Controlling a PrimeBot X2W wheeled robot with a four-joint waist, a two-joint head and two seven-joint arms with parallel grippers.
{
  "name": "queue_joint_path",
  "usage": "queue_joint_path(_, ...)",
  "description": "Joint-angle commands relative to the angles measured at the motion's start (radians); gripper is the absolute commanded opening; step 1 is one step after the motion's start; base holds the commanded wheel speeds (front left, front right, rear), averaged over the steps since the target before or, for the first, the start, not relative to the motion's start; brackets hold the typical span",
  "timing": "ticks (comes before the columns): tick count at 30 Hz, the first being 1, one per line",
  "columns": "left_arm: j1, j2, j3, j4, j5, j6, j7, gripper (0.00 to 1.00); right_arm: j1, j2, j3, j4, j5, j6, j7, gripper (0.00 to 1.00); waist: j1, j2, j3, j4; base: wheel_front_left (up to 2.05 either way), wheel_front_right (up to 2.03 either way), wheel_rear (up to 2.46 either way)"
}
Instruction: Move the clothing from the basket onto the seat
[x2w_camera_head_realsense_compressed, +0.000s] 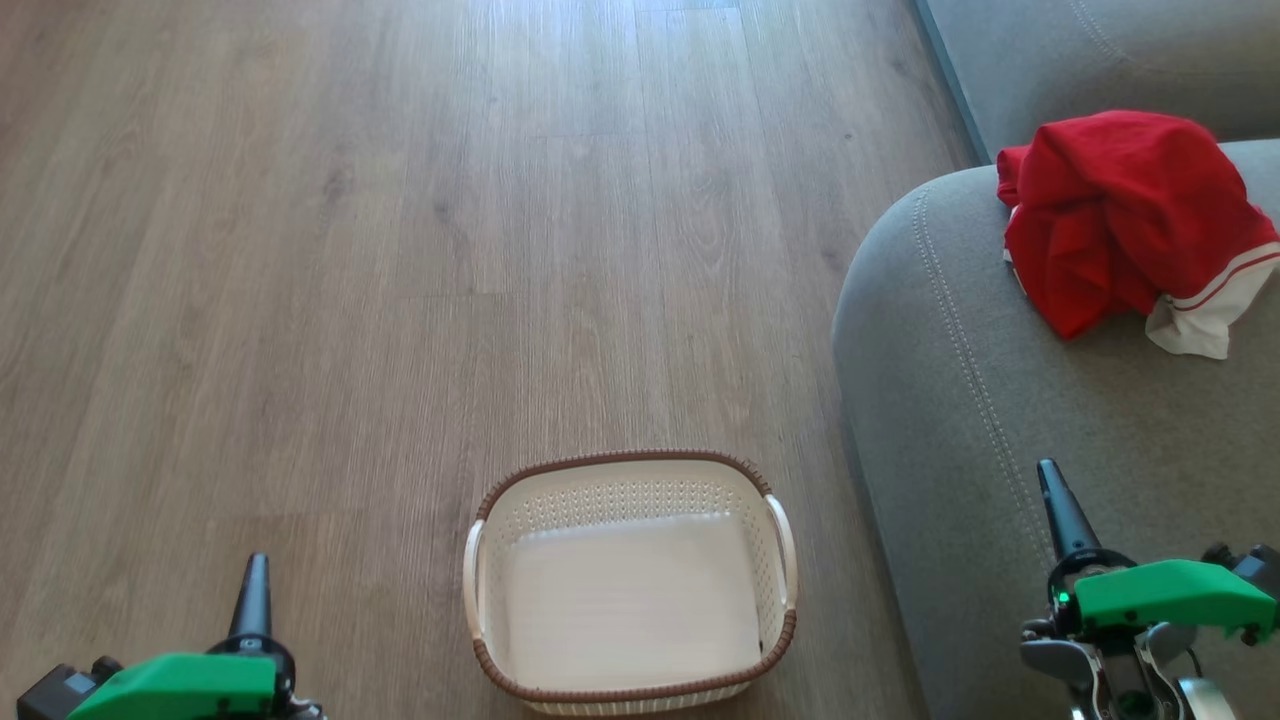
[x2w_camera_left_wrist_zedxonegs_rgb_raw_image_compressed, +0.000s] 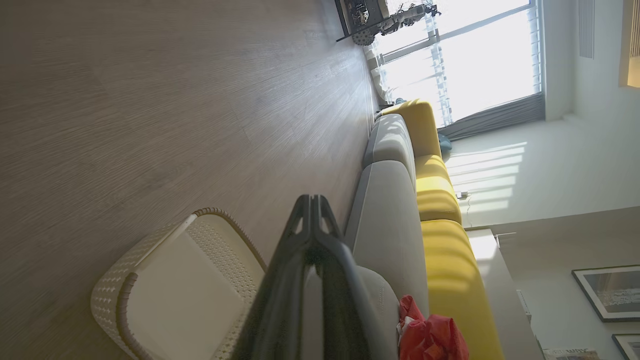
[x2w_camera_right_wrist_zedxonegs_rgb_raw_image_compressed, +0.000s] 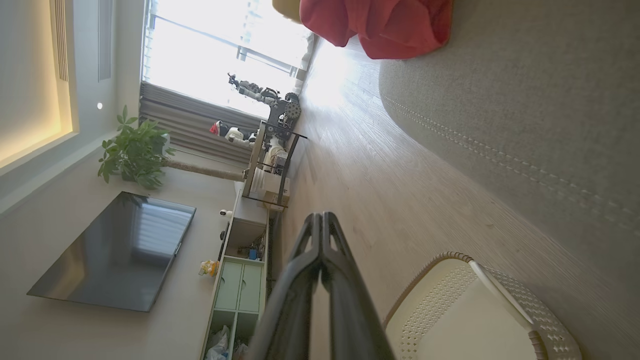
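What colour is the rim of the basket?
The rim of the basket is brown; the head view shows it best.

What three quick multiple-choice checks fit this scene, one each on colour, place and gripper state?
1. The basket has a rim coloured: A brown, B green, C yellow.
2. The clothing lies: A in the basket, B on the seat, C on a chair.
3. The left gripper and right gripper are: A open, B shut and empty, C shut on clothing.
Answers: 1 A, a brown band edges the white basket; 2 B, the red heap rests on the grey seat; 3 B, both are closed tight, holding nothing.
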Motion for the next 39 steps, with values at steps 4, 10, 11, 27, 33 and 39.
queue_joint_path(4, -0.057, -0.005, 0.058, -0.037, -0.045, -0.02, 0.017, 0.0, -0.061, -0.014, 0.012, -0.043, 0.065, 0.0, 0.016, 0.0, 0.0, 0.0, 0.002, -0.002, 0.0, 0.0, 0.0)
queue_joint_path(10, -0.067, -0.021, 0.087, -0.042, -0.103, -0.039, 0.037, 0.0, -0.07, -0.017, 0.01, -0.049, 0.147, 0.0, 0.033, 0.0, 0.0, 0.0, 0.004, -0.005, 0.0, 0.0, 0.0)
queue_joint_path(11, -0.068, -0.024, 0.092, -0.043, -0.111, -0.042, 0.04, 0.0, -0.071, -0.017, 0.009, -0.049, 0.159, 0.0, 0.035, 0.0, 0.0, 0.0, 0.005, -0.006, 0.0, 0.0, 0.0)
queue_joint_path(27, -0.091, -0.061, 0.159, -0.056, -0.242, -0.086, 0.085, 0.0, -0.091, -0.027, 0.006, -0.063, 0.349, 0.0, 0.072, 0.0, 0.0, 0.0, 0.011, -0.013, 0.0, 0.0, 0.0)
queue_joint_path(33, -0.094, -0.067, 0.17, -0.058, -0.263, -0.093, 0.093, 0.0, -0.094, -0.03, 0.008, -0.065, 0.382, 0.0, 0.076, 0.0, 0.0, 0.0, 0.012, -0.014, 0.0, 0.0, 0.0)
queue_joint_path(39, -0.094, -0.067, 0.17, -0.058, -0.263, -0.093, 0.093, 0.0, -0.094, -0.033, 0.012, -0.065, 0.385, 0.0, 0.073, 0.0, 0.0, 0.0, 0.012, -0.014, 0.0, 0.0, 0.0)
